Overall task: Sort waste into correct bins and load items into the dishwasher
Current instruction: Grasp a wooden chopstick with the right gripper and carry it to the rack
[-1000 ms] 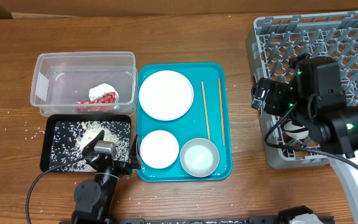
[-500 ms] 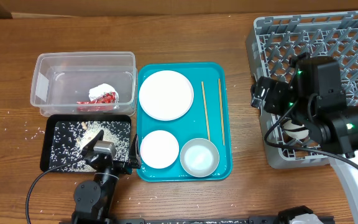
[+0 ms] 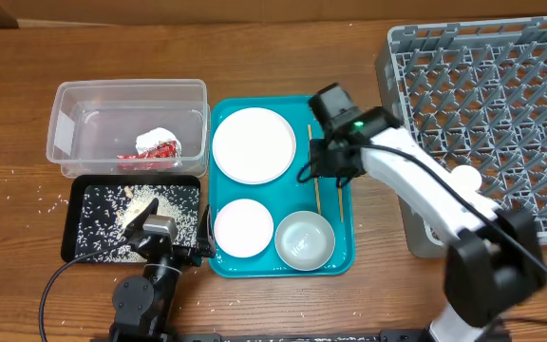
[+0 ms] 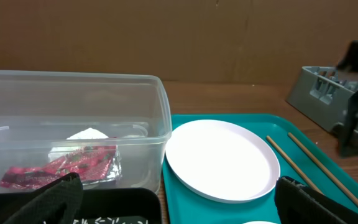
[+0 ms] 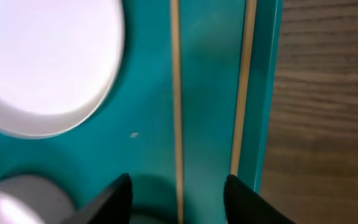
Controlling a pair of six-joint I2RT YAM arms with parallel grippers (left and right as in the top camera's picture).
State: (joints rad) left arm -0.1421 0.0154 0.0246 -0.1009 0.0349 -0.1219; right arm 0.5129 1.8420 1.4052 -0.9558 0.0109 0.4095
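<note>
My right gripper (image 3: 323, 173) hangs low over the teal tray (image 3: 278, 261). Its jaws (image 5: 179, 193) stand apart astride the left chopstick (image 5: 176, 93) without touching it. The second chopstick (image 5: 244, 87) lies by the tray's right rim. A large plate (image 3: 253, 144), a small plate (image 3: 243, 227) and a bowl (image 3: 305, 238) share the tray. The clear tub (image 3: 65, 133) holds the red wrapper (image 3: 150, 150) and white tissue (image 3: 155, 140). Rice crumbs (image 3: 103, 214) lie in the black tray (image 3: 79, 242). My left gripper (image 3: 160, 233) sits open and empty at that tray's near edge.
The grey dish rack (image 3: 501, 95) fills the right side, with a white dish inside it. Stray rice grains (image 3: 41, 199) dot the wood left of the black tray. The right arm's cable loops by the large plate's right side.
The right arm has swung left from the dish rack to the tray and now straddles a chopstick, its jaws narrower than before. The left arm has not moved.
</note>
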